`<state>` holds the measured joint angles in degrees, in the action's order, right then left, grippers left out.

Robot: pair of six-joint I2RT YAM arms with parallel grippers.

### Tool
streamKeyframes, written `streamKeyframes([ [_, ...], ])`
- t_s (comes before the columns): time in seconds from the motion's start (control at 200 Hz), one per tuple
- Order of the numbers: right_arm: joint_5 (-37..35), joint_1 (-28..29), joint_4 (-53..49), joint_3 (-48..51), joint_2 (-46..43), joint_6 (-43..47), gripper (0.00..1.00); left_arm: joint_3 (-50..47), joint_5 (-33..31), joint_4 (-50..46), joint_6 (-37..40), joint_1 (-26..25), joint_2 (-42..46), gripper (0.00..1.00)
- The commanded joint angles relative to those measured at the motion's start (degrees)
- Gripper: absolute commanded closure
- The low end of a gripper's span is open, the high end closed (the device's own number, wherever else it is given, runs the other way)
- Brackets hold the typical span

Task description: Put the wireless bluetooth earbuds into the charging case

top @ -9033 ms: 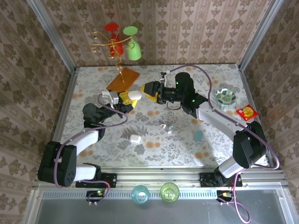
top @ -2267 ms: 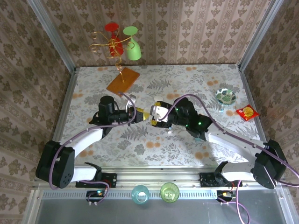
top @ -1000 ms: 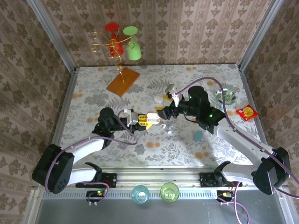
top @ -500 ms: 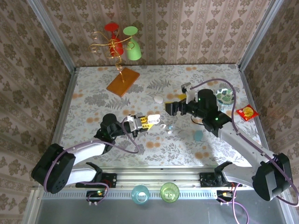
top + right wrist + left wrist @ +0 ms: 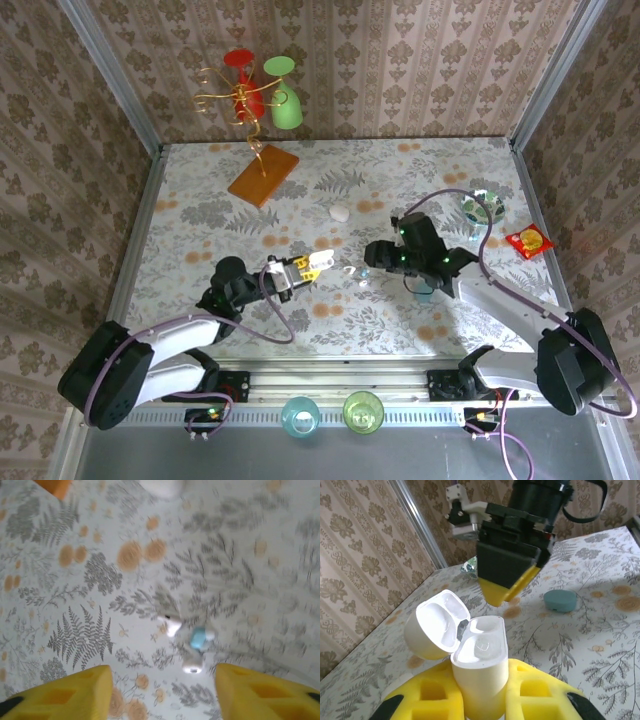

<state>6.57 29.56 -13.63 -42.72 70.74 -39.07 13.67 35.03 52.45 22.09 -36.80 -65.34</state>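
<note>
While the charging case (image 5: 480, 672) is waiting, earbuds (image 5: 198, 638) are lying loose

As left fingers (image 5: 540, 692) are clamping the open, empty-looking charging case, right fingers (image 5: 60, 692) are hovering wide above three earbuds on the counter (image 5: 90, 580); none is seated yet.

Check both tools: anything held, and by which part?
Left tool grips the open charging case by its lower body; right tool holds nothing.

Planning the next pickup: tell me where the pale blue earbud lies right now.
Right wrist view: the pale blue earbud lies on the table between two white earbuds, just ahead of the open right claw.
</note>
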Motion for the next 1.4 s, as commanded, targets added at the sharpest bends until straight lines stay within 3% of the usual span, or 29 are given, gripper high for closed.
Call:
streamKeyframes([
  [0.0,-3.84,0.66,-1.91,2.13,1.86,-8.2,0.51,-1.01,-1.32,-0.31,3.03,-0.43,0.96,1.0],
  [0.1,-2.61,0.97,0.22,3.41,4.33,-11.7,0.58,-1.02,-1.11,-0.89,3.84,-0.52,0.92,1.0],
  [0.34,0.0,3.17,3.66,1.43,13.37,-14.51,0.59,-0.88,-0.54,-1.62,4.97,-0.49,0.17,1.0],
  [0.54,1.32,3.4,2.21,-1.65,19.59,-11.6,0.64,-0.84,-0.08,-2.16,5.04,-0.65,0.28,1.0],
  [0.675,2.73,3.42,2.38,-2.78,21.32,-10.52,0.69,-0.75,-0.03,-3.12,5.53,-0.65,0.48,1.0],
  [1.03,4.18,3.84,5.27,-3.55,22.1,-10.33,0.66,-0.66,-0.13,-3.21,6.63,-0.64,-0.38,1.0],
  [1.395,5.55,4.41,7.49,-5.71,26.14,-10.55,0.7,-0.82,-0.22,-2.41,6.48,-0.63,-0.84,1.0],
])
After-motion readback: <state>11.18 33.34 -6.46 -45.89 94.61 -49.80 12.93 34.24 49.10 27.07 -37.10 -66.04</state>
